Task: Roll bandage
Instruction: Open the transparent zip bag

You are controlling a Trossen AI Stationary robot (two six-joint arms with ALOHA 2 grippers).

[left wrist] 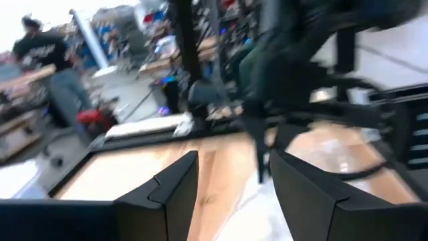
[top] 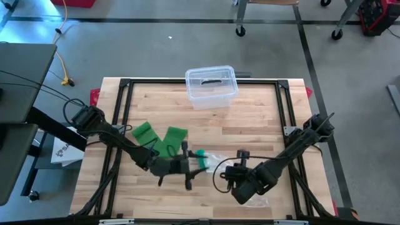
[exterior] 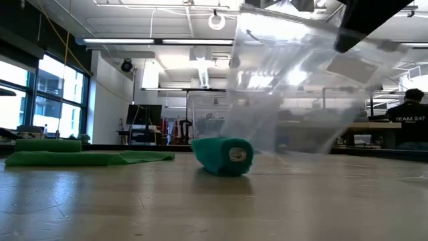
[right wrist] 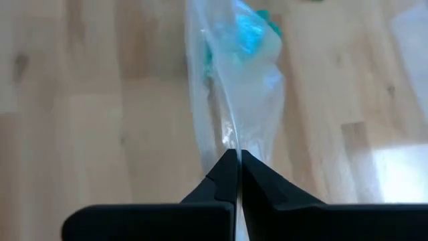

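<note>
Trouble may come if the right fingers (right wrist: pixel 237 164), pinching the plastic bag (right wrist: pixel 234 80), tug too hard: the teal bandage roll (exterior: pixel 224 156) could roll away from the left fingers (left wrist: pixel 234 194), partly open.

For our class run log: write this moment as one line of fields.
left gripper: open, empty | right gripper: shut on plastic bag | teal bandage roll: on table | green bandages: unrolled

Two black jointed arms, loose black cables; left pincer (left wrist: pixel 231 191) fingers (left wrist: pixel 170 184) matte, angular, wedge-shaped.
</note>
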